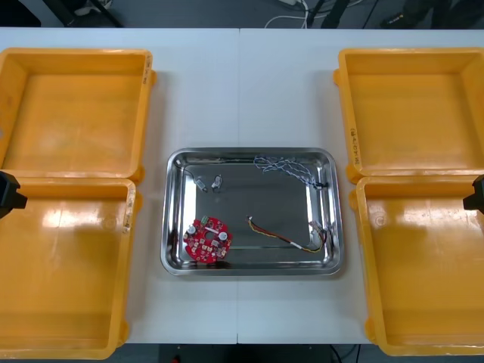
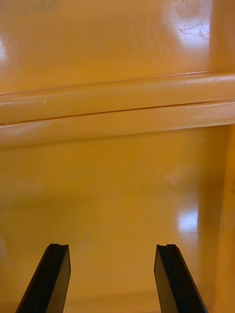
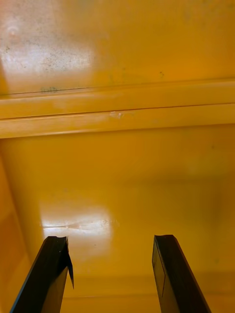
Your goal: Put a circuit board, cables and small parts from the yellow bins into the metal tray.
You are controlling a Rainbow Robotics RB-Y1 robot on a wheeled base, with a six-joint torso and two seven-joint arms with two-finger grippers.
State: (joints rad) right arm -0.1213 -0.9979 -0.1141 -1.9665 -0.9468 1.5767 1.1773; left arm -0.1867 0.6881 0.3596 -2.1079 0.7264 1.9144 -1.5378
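left bins: two yellow ones on the 9 o'clock side of the table (image 1: 240, 83). The left far bin (image 1: 76, 113) is at 10 and the left near bin (image 1: 64, 280) at 8, rims touching
left gripper (image 3: 110, 242): hangs over the left near bin's floor, close to the seam where the two rims meet. A black bit of it pokes in at dead 9 o'clock of the front view
left gripper state: fingers (image 3: 46, 274) spread wide, just bin floor between them (looks orange from the wrist camera)
metal tray (image 1: 249, 153): middle of the table between the bin pairs, shiny inside, holding the board, cables and small parts
circuit board (image 1: 207, 240): round red one lying flat at 7 o'clock in the tray, just beside the near-left corner
small metal parts (image 1: 209, 182): a couple of them at about 10 o'clock in the tray, close together. Too small to say more
red and yellow cable (image 1: 286, 233): loose curve at 4 to 5 o'clock in the tray, its end near the right wall
blue and white cable (image 1: 291, 168): twisted, strung along the far wall at around 1 o'clock
right gripper (image 2: 112, 247): mirror image really, over the right near bin (image 1: 423, 280) by the rim seam, at 3 o'clock of the front view
right gripper state: fingers (image 2: 49, 279) wide apart too, bin floor between
right bins: right far bin (image 1: 412, 113) at 2, right near bin at 4, rims touching
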